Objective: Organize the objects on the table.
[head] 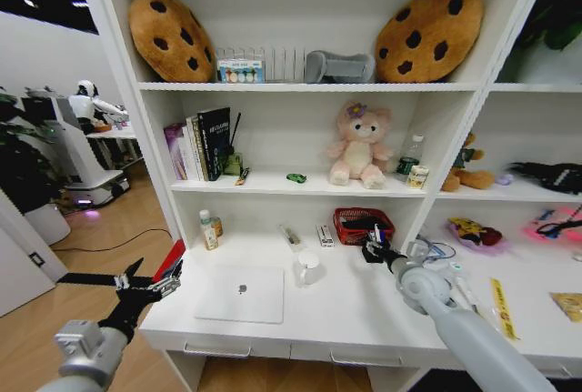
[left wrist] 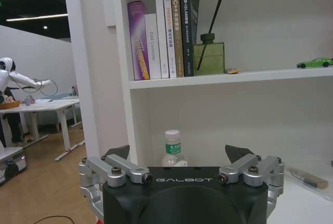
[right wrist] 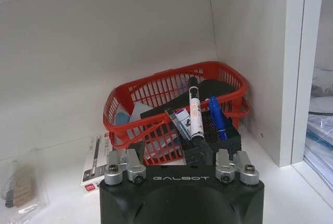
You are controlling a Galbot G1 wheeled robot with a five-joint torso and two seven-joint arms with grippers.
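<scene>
White melamine runs under everything in the head view: the long counter (head: 364,315) carries a closed silver laptop (head: 241,294) just to the right of the left pincer (head: 145,285), which hangs open off the counter's left end, holding nothing. The right pincer (head: 375,248) reaches deep toward the back wall, just in front of a red plastic lattice basket (head: 362,225), and grips a small black mesh pen holder (head: 373,245).

From the left wrist, the open jaws frame a clear bottle with a white cap (left wrist: 172,148) straight ahead; a tiny green toy car (left wrist: 315,63) sits on the shelf above and well off to one side.

From the right wrist, the pen holder (right wrist: 212,140) sits clamped between the jaws, with a white marker with a black cap (right wrist: 194,107), a blue pen (right wrist: 216,116) and a grey one standing in it, the basket (right wrist: 156,104) directly beyond. I judge the step to be placing the holder: keep it upright so the pens do not tip out, lower until its base meets the counter, and release only with clearance from the basket rim.
</scene>
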